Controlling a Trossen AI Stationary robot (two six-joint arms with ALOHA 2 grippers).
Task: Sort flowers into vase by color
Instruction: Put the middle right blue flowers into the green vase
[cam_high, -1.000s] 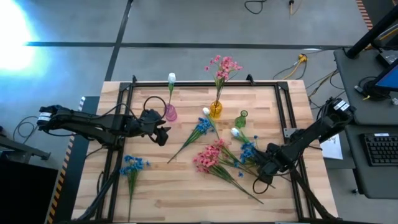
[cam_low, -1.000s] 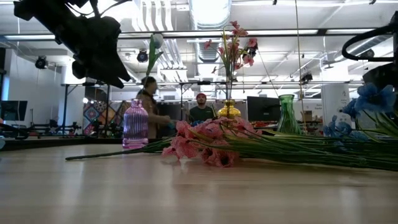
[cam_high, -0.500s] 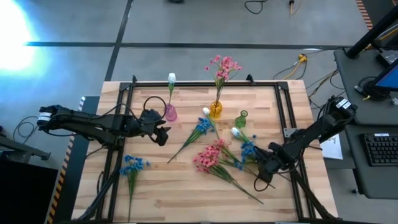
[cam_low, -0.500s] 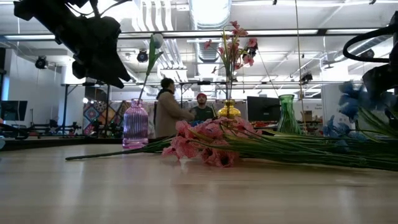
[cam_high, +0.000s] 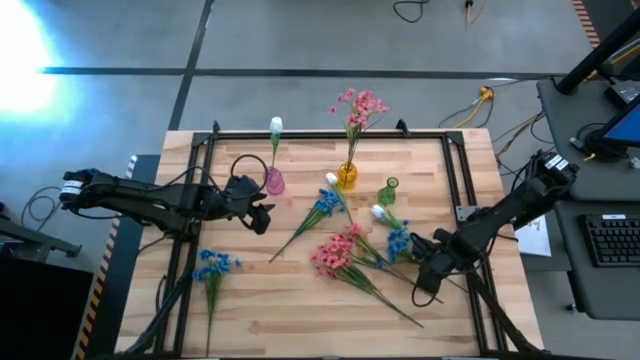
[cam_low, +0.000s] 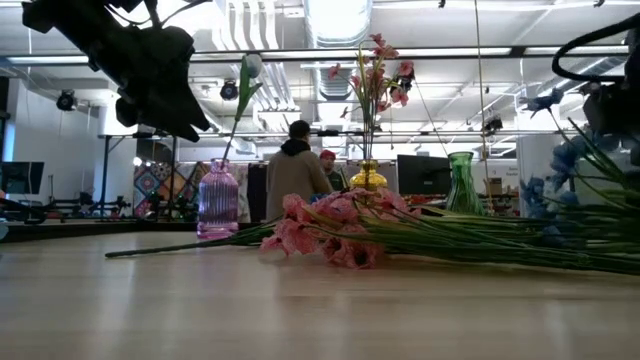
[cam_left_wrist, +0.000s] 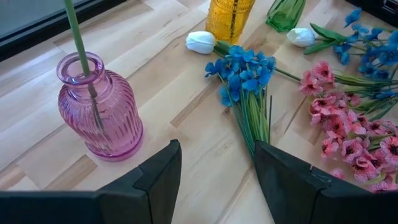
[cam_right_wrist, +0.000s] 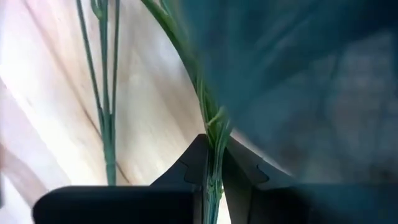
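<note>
My right claw (cam_high: 427, 272) had closed on the green stems of a blue-blossomed artificial flower (cam_high: 399, 240) at the desk's right side, and over the last second it had begun lifting, though in the low view the blue blossoms (cam_low: 568, 160) had not yet risen clear of the heap. I judged the pick made and the carry to a vase next.

My left claw (cam_high: 262, 217) waited with fingers wide beside the ribbed pink glass vase (cam_high: 273, 181), which held one white-bud flower (cam_high: 275, 126). The amber glass vase (cam_high: 346, 176) held a pink-blossomed stem (cam_high: 358, 106). The green glass vase (cam_high: 387, 191) looked empty.

More pink (cam_high: 333, 254), blue (cam_high: 323, 204) and white (cam_high: 378, 212) flowers lay on the wooden desk (cam_high: 300, 320), another blue bunch (cam_high: 212, 265) well apart.
</note>
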